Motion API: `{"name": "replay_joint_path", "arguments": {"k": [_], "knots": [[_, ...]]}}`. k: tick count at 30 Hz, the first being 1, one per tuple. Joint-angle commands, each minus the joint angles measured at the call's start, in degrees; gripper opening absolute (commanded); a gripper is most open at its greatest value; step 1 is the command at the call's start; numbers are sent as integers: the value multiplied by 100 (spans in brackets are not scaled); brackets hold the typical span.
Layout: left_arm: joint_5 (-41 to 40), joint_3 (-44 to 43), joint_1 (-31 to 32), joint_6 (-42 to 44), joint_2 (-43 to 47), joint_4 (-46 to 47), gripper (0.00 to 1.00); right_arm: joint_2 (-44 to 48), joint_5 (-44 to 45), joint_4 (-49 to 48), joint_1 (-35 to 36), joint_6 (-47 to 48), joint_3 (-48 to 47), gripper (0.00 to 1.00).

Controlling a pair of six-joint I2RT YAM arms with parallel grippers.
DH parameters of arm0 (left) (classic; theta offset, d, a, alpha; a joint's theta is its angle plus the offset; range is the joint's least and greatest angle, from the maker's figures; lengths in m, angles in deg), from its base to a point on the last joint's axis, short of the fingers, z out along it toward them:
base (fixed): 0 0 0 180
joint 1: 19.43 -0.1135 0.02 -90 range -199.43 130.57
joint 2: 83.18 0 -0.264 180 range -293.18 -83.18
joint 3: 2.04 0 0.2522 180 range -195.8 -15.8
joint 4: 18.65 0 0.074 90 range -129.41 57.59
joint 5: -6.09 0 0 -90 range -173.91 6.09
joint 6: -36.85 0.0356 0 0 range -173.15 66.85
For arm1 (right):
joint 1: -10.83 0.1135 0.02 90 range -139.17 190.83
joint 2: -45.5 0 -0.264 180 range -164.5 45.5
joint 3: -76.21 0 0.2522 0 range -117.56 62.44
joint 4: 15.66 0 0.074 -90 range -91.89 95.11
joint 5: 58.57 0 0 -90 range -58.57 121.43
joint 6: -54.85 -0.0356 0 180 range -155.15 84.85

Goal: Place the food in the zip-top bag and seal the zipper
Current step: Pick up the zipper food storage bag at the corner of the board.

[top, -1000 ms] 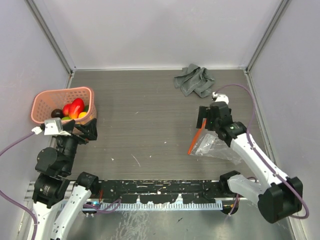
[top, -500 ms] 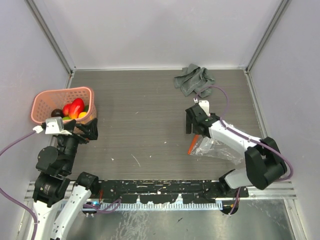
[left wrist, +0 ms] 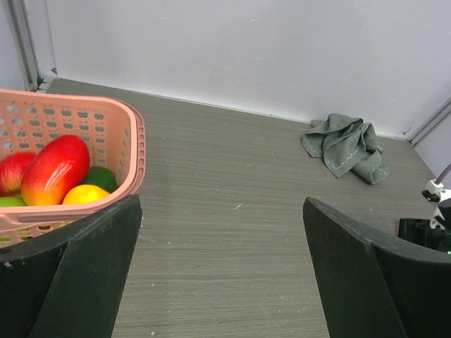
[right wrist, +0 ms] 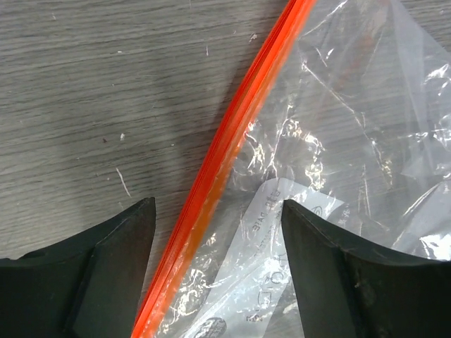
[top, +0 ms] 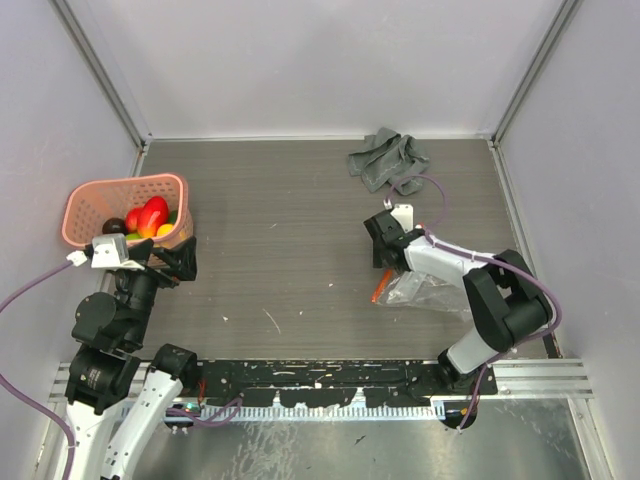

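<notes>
In the top view the zip-top bag (top: 432,292) lay flat on the table (top: 280,210), right of centre. Its zipper (right wrist: 239,120) formed the bag's left edge and ran on a slant. The right gripper (top: 385,250) was down over the upper end of that strip. In the right wrist view its 2 fingers (right wrist: 106,267) stood apart, 1 at lower left over bare table and 1 at lower right over the clear plastic. The orange strip passed between them and neither finger was clamped on it.

The food (top: 150,216) sat in a pink basket (top: 125,183) at the left edge of the top view: red, yellow and green pieces and 1 dark one. The left gripper (top: 176,262) hung just below the basket's lower right corner, its fingers wide apart and holding nothing. A crumpled grey cloth (top: 388,160) lay near the back wall, upper right of centre, well apart from the bag.
</notes>
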Motion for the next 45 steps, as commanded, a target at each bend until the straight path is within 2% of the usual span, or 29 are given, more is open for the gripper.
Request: {"name": "replay_joint_path", "arguments": {"k": [1, 4, 7, 11, 16, 26, 34, 45], "knots": [[94, -37, -42, 49, -53, 344, 98, -152, 217, -338, 10, -137, -21, 75], [121, -40, -35, 44, -72, 344, 98, -338, 63, -426, 10, -141, -24, 72], [161, -39, -34, 52, -88, 339, 98, -451, -67, -490, 10, -141, -28, 64], [284, -86, -36, 52, -175, 322, 98, -360, -135, -561, 10, -116, 11, 48], [933, -335, -37, 72, -678, 73, 98, -58, -196, -598, 10, -11, 84, 30], [1631, -1053, -42, -191, -1706, -596, 98, 538, -227, -615, 110, 203, 230, 1], [1896, -909, -37, -554, -1873, -663, 98, 786, -234, -541, 695, 553, -48, 0], [2545, -449, 76, -1635, -2421, -19, 98, 1229, -381, -925, 1597, 1104, -369, 1]]}}
